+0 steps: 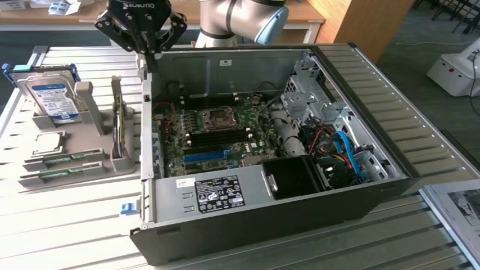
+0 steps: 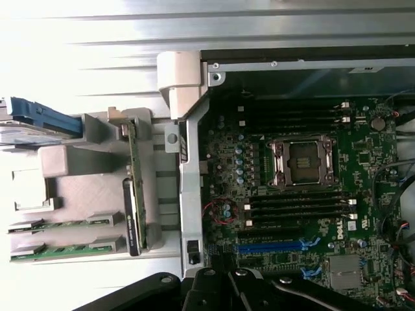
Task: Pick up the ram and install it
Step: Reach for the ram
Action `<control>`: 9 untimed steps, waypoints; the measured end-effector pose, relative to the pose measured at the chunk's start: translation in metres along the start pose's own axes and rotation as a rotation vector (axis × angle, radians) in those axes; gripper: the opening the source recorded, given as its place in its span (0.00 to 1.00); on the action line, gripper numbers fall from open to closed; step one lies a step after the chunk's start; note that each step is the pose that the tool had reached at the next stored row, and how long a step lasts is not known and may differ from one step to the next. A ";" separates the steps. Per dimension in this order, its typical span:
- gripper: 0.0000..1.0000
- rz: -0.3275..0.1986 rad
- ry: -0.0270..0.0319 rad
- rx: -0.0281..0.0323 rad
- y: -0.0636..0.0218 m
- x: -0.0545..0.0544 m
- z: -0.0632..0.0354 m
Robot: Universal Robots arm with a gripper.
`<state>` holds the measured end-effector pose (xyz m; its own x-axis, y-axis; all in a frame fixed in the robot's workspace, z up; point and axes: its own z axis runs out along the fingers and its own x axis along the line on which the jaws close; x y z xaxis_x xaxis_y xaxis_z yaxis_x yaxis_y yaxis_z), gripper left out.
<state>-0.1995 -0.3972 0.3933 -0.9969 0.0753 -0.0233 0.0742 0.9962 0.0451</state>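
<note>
Green and narrow, the two ram (image 1: 118, 121) sticks stand on their long edges in the grey holder's front slots, just beside the open computer case (image 1: 300, 219), toward the exterior view's left. An expansion card stands upright in that holder, near the blue-labelled hard drive (image 1: 51, 98), all of it on the slatted desk (image 1: 75, 225). My end effector (image 1: 150, 50) hangs high over the case's rear corner, fingers pressed together, nothing between them, so the pick isn't made yet. Doing it well, as I judge it, means spreading the fingers before I drop. Then I square them across one stick's two flat faces and centre on its length so it won't tip. The holder's posts sit close by, so a straight descent looks safest. A straight lift should keep the board from binding.
</note>
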 end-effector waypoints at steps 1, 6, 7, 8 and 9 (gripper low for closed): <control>0.10 0.000 0.0000 0.0000 0.0001 0.002 0.0000; 0.10 0.000 0.0001 0.0000 0.0003 0.011 -0.0002; 0.10 0.000 -0.0001 -0.0001 0.0004 0.013 -0.0002; 0.10 0.000 0.0000 0.0000 0.0004 0.015 -0.0003; 0.10 0.000 0.0000 0.0000 0.0004 0.017 -0.0003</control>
<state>-0.2166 -0.3955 0.3932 -0.9969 0.0753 -0.0233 0.0742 0.9962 0.0451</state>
